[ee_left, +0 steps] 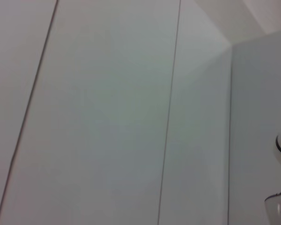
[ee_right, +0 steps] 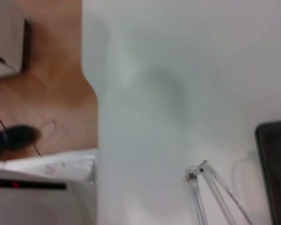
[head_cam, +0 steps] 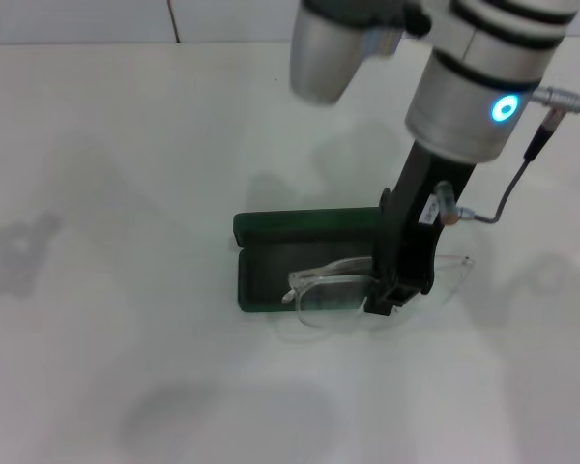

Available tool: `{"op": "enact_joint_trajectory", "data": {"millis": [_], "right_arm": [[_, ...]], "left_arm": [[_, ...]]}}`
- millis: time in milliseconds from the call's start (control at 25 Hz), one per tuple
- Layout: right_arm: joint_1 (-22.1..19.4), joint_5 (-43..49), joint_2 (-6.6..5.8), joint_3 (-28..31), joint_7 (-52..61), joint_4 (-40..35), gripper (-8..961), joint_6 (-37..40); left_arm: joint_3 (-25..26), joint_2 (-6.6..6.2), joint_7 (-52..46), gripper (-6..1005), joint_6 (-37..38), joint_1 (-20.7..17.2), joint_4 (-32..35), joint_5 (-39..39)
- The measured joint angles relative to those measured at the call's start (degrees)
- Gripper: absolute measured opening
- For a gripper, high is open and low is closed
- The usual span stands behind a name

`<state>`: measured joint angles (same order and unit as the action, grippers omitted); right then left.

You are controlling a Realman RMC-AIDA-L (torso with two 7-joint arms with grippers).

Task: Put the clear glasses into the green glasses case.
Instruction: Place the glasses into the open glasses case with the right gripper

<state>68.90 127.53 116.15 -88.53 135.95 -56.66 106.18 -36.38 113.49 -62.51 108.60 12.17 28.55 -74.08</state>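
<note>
The green glasses case (head_cam: 271,280) lies open in the middle of the white table, its lid (head_cam: 304,225) standing up at the far side. The clear glasses (head_cam: 327,288) are held up in my right gripper above the case's right half, one lens hanging over the near edge and one arm (head_cam: 456,261) sticking out to the right. My right gripper (head_cam: 385,302) reaches straight down above the case's right end and looks shut on the frame. In the right wrist view a folded clear arm of the glasses (ee_right: 201,187) and a dark corner of the case (ee_right: 276,164) show. My left gripper is out of view.
The white table (head_cam: 126,338) spreads on all sides of the case. A pale wall (head_cam: 77,19) runs along its far edge. The right wrist view shows a wooden floor (ee_right: 51,70) beyond the table's edge.
</note>
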Motion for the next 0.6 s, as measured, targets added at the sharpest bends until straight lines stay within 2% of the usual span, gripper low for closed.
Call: {"op": "enact_joint_trajectory", "data": {"millis": [200, 600], "right_arm": [[2.2, -0.2, 0.11, -8.9, 1.2, 4.6, 121, -6.8], [6.4, -2.8, 0.07, -11.6, 3.6, 9.7, 121, -14.2]], "left_arm": [[-0.2, 0.66, 1.7, 96, -0.1, -0.7, 0.1, -0.8], [-0.2, 1.25, 4.1, 97, 0.1, -1.4, -0.1, -3.6]]}}
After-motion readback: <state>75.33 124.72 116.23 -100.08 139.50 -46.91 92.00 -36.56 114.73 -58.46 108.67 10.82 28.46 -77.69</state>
